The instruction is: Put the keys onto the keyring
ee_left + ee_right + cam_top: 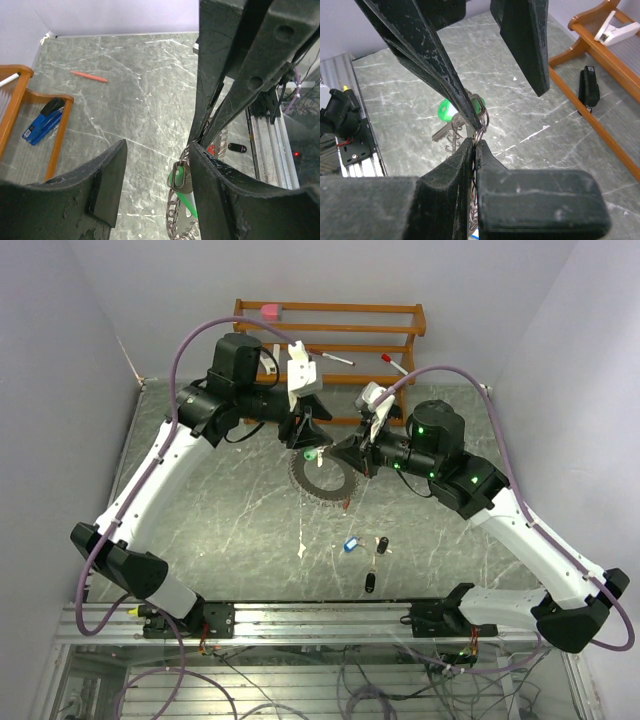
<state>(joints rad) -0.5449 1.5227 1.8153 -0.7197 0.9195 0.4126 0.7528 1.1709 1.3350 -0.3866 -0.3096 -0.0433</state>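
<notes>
Fingers of the right gripper [476, 143] were pinched shut on the big flat silvery toothed keyring [172, 215] at the middle of the grey stone table [220, 530]. The small green-headed key [446, 110] was seen at the ring (touching it). The left gripper [157, 167] was spread open beside it, gripping nothing. The small blue-headed key [350, 545] and two black-headed keys [371, 582] were laid well apart from the ring.

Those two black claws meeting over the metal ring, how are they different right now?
The left claw stands open, its jaws spread wide; the right claw is shut tight. The left claw grips nothing, with the green key below its gap, while the right claw pinches the rim of the keyring. Both are black, two-fingered, and meet at the same part of the ring.
</notes>
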